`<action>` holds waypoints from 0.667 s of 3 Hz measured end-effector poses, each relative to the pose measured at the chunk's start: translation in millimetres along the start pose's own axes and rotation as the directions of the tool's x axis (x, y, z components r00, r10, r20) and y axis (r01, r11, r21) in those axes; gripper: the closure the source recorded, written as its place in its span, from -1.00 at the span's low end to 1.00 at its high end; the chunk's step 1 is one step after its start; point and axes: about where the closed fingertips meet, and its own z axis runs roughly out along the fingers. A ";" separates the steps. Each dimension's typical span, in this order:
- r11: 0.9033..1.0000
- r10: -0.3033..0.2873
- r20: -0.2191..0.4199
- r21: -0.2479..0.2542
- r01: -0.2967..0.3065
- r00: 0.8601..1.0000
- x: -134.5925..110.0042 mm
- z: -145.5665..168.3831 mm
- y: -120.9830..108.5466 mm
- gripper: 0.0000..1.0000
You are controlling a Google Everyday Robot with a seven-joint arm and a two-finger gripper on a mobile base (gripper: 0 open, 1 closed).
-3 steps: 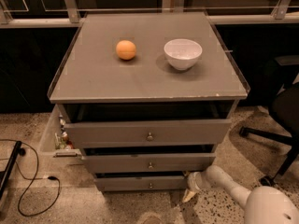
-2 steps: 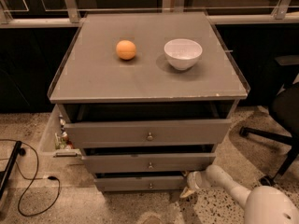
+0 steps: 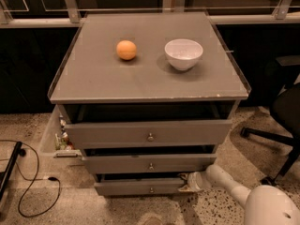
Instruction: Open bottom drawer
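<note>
The grey cabinet has three drawers, all pulled out a little. The bottom drawer is the lowest, with a flat grey front and a small round knob. My gripper is at the right end of the bottom drawer's front, at its top edge, reaching in from the lower right on a white arm. The middle drawer and the top drawer sit above it.
An orange and a white bowl stand on the cabinet top. A clear side bin with small items hangs on the cabinet's left. A black cable lies on the floor at left. An office chair base is at right.
My gripper has shifted slightly left along the bottom drawer's right end. The bottom drawer has come out a little further.
</note>
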 end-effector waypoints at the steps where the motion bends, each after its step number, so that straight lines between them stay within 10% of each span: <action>1: 1.000 0.014 -0.013 0.014 -0.014 1.000 5.8 -6.6 9.2 0.76; 2: 1.000 0.014 -0.013 0.015 -0.014 1.000 3.5 -8.4 10.0 0.70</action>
